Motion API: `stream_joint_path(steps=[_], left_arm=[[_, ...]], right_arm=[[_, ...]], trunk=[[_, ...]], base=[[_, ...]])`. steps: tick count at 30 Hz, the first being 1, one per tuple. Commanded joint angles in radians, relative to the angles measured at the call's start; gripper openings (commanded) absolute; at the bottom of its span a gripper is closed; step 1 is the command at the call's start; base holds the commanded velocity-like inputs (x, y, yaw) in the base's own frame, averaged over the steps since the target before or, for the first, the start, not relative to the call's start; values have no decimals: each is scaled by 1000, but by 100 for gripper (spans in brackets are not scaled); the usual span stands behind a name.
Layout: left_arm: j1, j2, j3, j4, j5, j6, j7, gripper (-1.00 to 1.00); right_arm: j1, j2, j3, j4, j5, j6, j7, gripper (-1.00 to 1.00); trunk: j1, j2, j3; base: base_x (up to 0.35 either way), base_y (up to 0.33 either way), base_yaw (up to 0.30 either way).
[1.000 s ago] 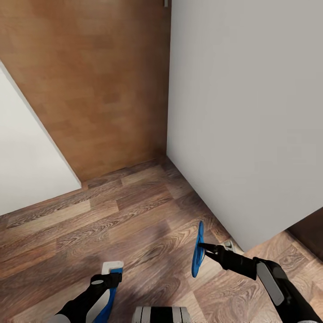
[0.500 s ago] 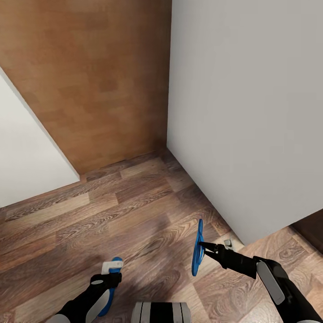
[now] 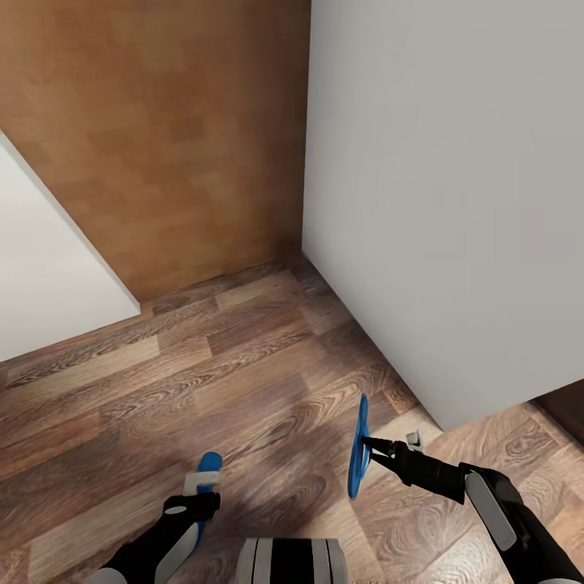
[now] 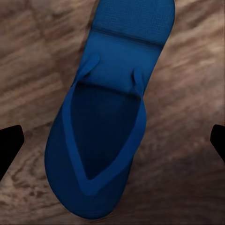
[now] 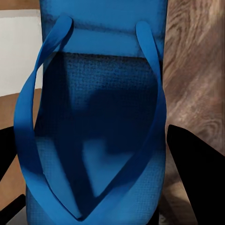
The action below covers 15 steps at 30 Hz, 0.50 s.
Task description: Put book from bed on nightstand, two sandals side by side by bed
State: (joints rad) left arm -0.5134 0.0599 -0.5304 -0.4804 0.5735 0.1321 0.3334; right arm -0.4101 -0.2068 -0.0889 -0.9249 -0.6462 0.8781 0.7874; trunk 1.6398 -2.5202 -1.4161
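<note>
I'm holding the right arm out low; right gripper (image 3: 367, 443) is clamping one sandal (image 3: 358, 448) edge-up over the floor (image 3: 243, 389). Left gripper (image 3: 193, 504) is hovering, fingers apart, above the other sandal (image 4: 105, 122) lying flat.

The whole head view has shifted a little: the corner where the grey wall (image 3: 438, 203) meets the wood floor (image 3: 243, 381) now stands higher in the picture than one second ago, so the camera has moved, not the room. Near the left gripper (image 3: 191, 504), more of the left sandal (image 3: 208, 465) shows now. Before, only a blue strip showed beside the arm; now its rounded blue end lies on the floor in front of the gripper. The dark brown strip at the right edge (image 3: 568, 405) has become smaller.
</note>
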Motion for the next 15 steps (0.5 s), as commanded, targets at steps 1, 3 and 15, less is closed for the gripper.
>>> stream_joint_path(steps=[1, 3, 15], left_arm=[[0, 1, -8, -3, 6, 4, 9, 100], [0, 1, -8, -3, 6, 4, 9, 100], [0, 1, -8, -3, 6, 3, 9, 100]], right_arm=[[-1, 1, -2, 0, -3, 8, 4, -100], [-1, 1, -2, 0, -3, 9, 4, -100], [-1, 1, -2, 0, -3, 10, 4, -100]], trunk=[[0, -1, -5], [1, -1, -12], [3, -2, -28]], base=[[0, 0, 0], [0, 0, 0], [0, 0, 0]])
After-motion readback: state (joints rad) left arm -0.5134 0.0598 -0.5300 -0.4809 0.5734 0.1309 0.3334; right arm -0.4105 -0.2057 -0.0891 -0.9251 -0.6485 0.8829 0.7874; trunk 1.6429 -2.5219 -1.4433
